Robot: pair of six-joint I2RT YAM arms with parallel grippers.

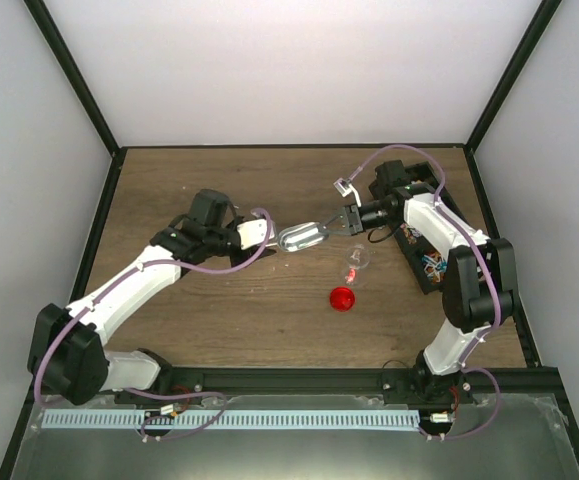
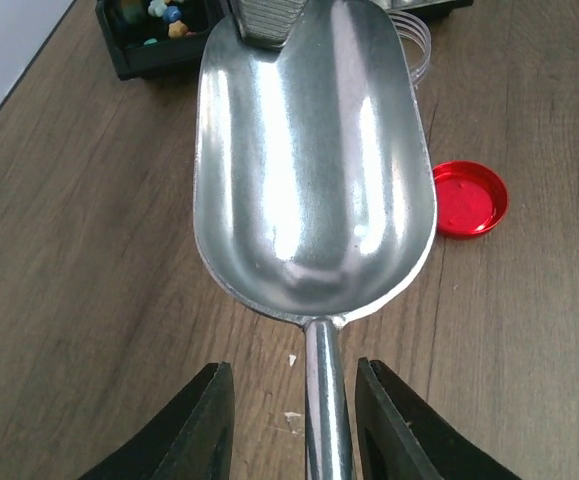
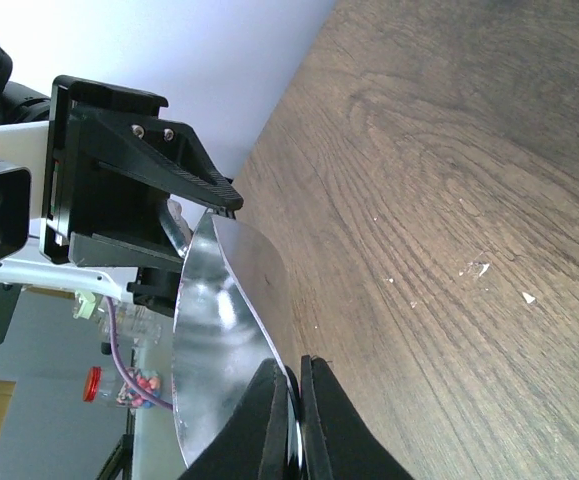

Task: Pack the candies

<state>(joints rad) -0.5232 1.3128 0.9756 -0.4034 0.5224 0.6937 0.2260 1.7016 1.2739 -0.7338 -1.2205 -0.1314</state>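
Observation:
The candies point(image 1: 431, 262) lie in a black tray point(image 1: 415, 275) at the right, and they also show in the left wrist view point(image 2: 164, 12). A small clear jar point(image 1: 357, 264) on the table holds a few pink ones. The silvery metal scoop point(image 1: 299, 237) hangs between both grippers, its bowl point(image 2: 314, 170) empty. My left gripper point(image 1: 267, 238) point(image 2: 294, 378) is open, its fingers either side of the scoop handle point(image 2: 327, 400) without touching it. My right gripper point(image 1: 329, 227) point(image 3: 291, 378) is shut on the scoop's front rim point(image 3: 224, 300).
The round red lid point(image 1: 342, 298) point(image 2: 469, 198) lies flat on the wooden table point(image 1: 199, 320) just in front of the jar. Black frame posts and white walls bound the table at the back and sides.

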